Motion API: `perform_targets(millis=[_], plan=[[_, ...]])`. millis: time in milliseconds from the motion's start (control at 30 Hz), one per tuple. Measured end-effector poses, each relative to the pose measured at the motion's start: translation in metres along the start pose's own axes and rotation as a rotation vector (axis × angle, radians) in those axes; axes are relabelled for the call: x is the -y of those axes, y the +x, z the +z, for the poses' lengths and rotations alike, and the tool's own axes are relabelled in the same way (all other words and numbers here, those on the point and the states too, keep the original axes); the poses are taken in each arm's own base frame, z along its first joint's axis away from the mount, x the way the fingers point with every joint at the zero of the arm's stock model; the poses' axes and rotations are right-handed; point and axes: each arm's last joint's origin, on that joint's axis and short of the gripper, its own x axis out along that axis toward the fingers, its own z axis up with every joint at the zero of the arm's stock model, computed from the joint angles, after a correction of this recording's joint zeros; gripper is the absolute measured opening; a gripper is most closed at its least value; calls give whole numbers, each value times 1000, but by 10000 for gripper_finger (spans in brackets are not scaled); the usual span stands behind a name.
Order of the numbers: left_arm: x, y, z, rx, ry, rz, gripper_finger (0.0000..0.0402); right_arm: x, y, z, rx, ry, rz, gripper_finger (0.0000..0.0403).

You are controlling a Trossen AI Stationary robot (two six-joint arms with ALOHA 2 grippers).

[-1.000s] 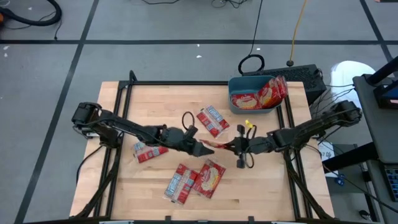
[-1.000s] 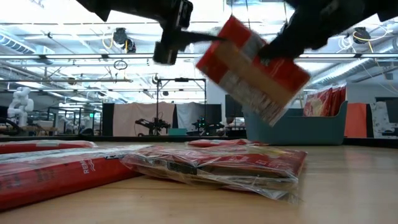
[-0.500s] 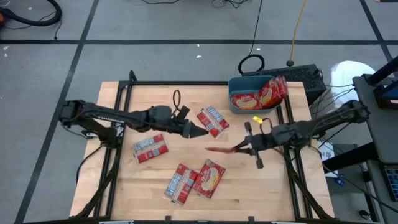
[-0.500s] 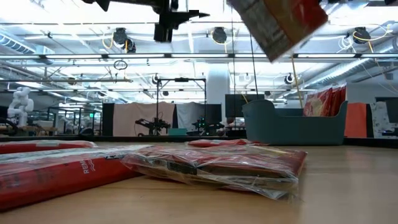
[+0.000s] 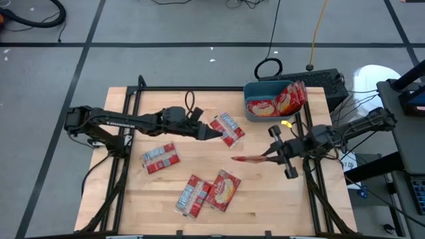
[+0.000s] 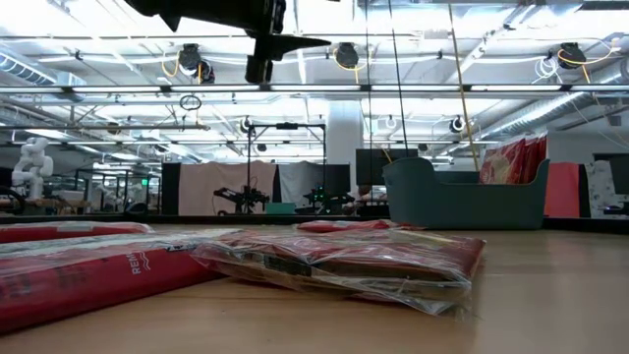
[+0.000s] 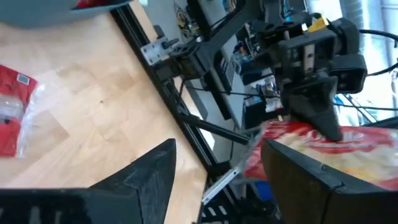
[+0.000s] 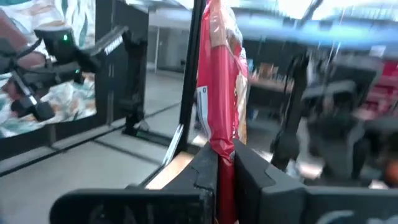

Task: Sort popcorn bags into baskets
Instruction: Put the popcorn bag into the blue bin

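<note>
Red popcorn bag (image 5: 249,159) pinched edge-on in right gripper (image 5: 272,154), above table's right-centre | teal basket (image 5: 255,89) far right, several bags inside | left gripper (image 5: 216,133) fingers spread, empty, centre | carry bag level over basket rim before releasing

Some legible text on a popcorn bag (image 6: 88,280).

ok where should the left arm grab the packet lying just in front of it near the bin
Take the popcorn bag by a long edge from straight above, jaws spanning its narrow width. It lies flat and alone on the table, angled, so the wrist should turn to match. The open left gripper hovers right beside it; the right gripper holds another bag.
</note>
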Motion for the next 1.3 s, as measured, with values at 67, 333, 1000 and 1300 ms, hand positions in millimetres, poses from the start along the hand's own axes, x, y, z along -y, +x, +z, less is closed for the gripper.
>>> perform_targets(millis=[67, 333, 1000, 1300], plan=[[2, 0, -2, 17, 20, 5, 243, 1, 1, 3, 35, -41, -13, 15], [25, 2, -18, 247, 276, 2, 282, 7, 1, 8, 90, -81, -52, 15], [98, -11, -57, 504, 716, 15, 282, 26, 32, 0, 247, 32, -44, 15], [108, -10, -67, 375, 764, 1, 282, 35, 42, -3, 349, 57, -80, 15]])
